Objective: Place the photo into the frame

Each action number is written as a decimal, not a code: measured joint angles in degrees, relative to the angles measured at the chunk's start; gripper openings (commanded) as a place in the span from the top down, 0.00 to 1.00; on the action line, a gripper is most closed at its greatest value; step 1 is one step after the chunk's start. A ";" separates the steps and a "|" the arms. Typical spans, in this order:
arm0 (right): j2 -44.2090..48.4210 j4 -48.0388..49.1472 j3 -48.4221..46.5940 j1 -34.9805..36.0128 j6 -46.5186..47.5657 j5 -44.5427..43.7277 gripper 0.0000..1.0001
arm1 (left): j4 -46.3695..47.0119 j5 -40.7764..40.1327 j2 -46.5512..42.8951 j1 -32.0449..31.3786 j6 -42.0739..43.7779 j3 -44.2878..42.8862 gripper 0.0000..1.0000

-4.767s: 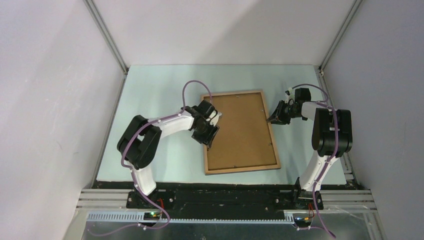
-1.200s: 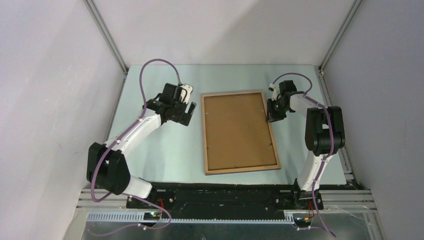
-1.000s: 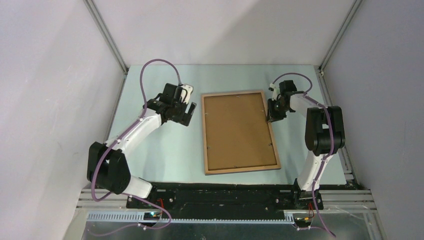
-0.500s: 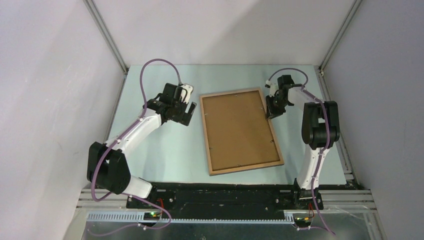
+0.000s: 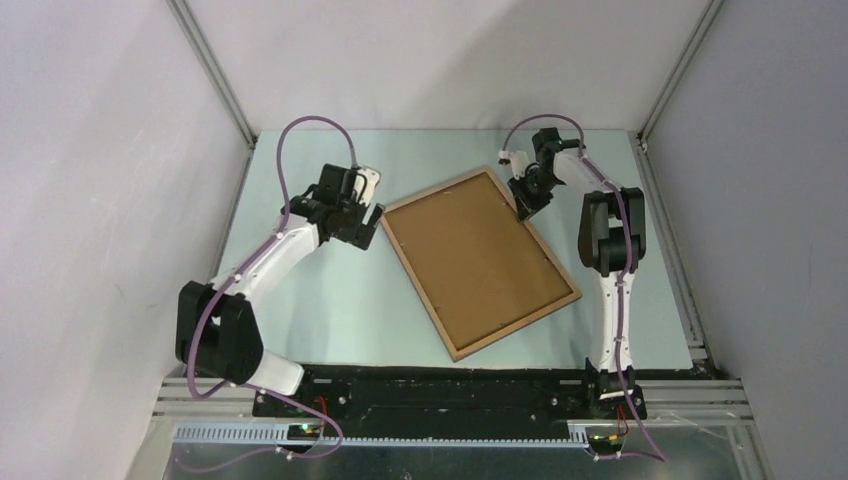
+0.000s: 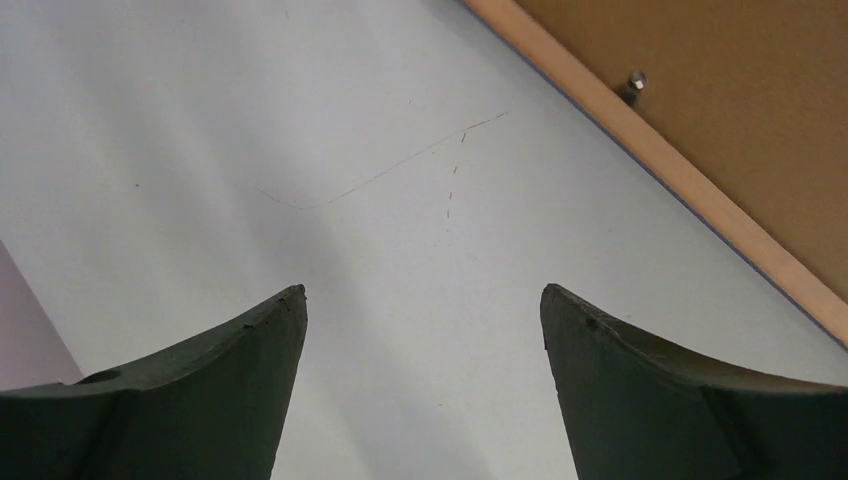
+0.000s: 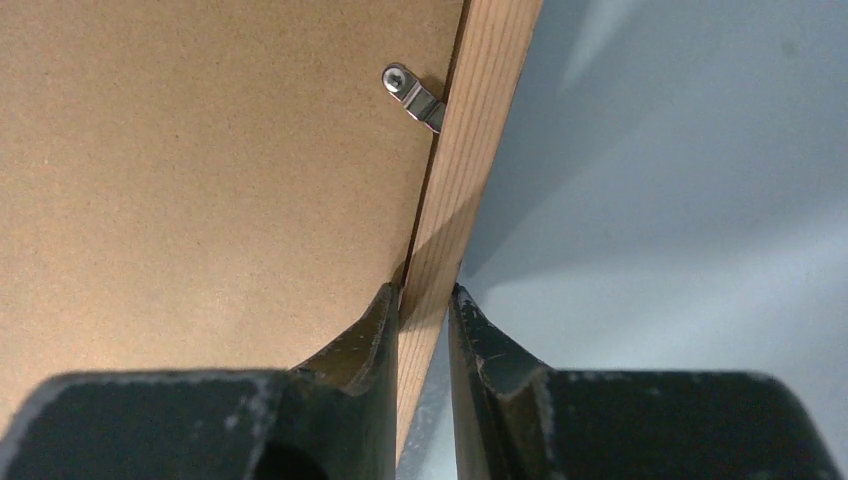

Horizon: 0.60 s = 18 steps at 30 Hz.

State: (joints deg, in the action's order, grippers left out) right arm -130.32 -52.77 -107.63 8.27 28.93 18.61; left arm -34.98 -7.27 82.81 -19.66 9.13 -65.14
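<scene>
The frame (image 5: 435, 192) lies wood-brown face up on the table, turned at an angle, with the solid brown backing board (image 5: 480, 262) inside it. The photo is hidden or out of view. My right gripper (image 5: 524, 208) is shut on the frame's far right rail near the top corner. In the right wrist view the jaws (image 7: 424, 295) pinch the wooden rail (image 7: 480, 120), with a metal clip (image 7: 415, 97) just ahead. My left gripper (image 5: 362, 228) is open and empty over bare table just left of the frame; its wrist view (image 6: 423, 295) shows the rail (image 6: 660, 165) ahead to the right.
The pale green table (image 5: 300, 290) is closed in by grey walls on three sides, with metal posts (image 5: 215, 75) at the back corners. A small metal clip (image 6: 634, 82) sits on the backing board (image 6: 740, 90) near the left gripper.
My right gripper has moved back and left while gripping the rail, swinging the frame counterclockwise from upright to diagonal. My left gripper has risen and moved away from the frame.
</scene>
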 measured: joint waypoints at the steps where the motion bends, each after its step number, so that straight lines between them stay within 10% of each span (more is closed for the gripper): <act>1: -1.16 -1.14 -1.97 0.44 1.44 0.50 1.00 | 0.00 0.00 0.37 0.22 0.26 0.00 0.09; 11: -7.65 -9.92 -13.55 6.91 14.80 1.95 0.96 | 0.09 1.70 7.63 0.57 1.46 -0.66 0.09; 18: -9.42 -9.46 -17.11 11.65 19.12 0.24 0.49 | 0.09 3.45 11.72 0.57 1.44 -2.71 0.09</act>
State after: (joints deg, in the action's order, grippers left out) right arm -139.74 -62.24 -124.75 19.92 48.05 18.85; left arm -34.89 -3.81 94.52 -19.09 10.57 -67.85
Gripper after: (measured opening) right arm 0.344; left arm 0.909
